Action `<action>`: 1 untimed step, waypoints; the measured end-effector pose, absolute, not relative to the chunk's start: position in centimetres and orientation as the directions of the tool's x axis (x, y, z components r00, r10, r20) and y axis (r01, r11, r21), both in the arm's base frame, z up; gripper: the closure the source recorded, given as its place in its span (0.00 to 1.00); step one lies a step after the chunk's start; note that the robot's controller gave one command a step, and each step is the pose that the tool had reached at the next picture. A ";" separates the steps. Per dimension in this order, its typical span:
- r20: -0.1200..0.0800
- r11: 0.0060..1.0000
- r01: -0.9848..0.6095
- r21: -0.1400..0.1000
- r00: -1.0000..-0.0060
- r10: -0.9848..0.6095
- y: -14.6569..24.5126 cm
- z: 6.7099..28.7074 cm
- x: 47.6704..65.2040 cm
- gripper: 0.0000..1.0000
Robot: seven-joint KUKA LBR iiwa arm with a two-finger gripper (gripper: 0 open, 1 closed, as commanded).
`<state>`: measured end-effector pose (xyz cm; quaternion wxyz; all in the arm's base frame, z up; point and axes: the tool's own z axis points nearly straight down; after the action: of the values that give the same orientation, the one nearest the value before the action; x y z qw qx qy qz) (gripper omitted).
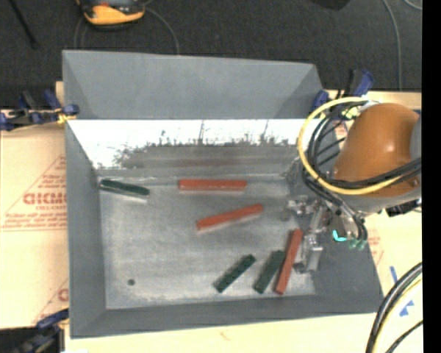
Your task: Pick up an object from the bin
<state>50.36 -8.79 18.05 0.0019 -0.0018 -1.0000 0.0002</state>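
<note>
The gripper (307,243) hangs over a red stick's (285,271) upper end, beside a green stick (267,272), near the bin's (84,219) right wall; jaw position cannot be told

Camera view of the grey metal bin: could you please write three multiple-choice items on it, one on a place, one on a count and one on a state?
1. Where over the grey metal bin is the two-finger gripper? A at its right side; B at its left side; C at its middle.
2. How many slim red sticks lie in the bin? A one; B three; C five.
3. How does the slim red stick by the back wall lie? A flat, apart from the others; B on end; C across a green stick.
Key: 1 A, it hangs by the right wall. 2 B, one by the back wall, one mid-bin, one slanted by the gripper. 3 A, bare floor surrounds it.
</note>
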 end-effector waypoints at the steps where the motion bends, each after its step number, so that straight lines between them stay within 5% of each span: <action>1: -0.004 1.000 0.000 -0.002 -1.000 0.000 -8.8 18.4 50.5 0.00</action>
<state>50.54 -8.77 18.42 -0.0019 -0.0001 -1.0000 0.0008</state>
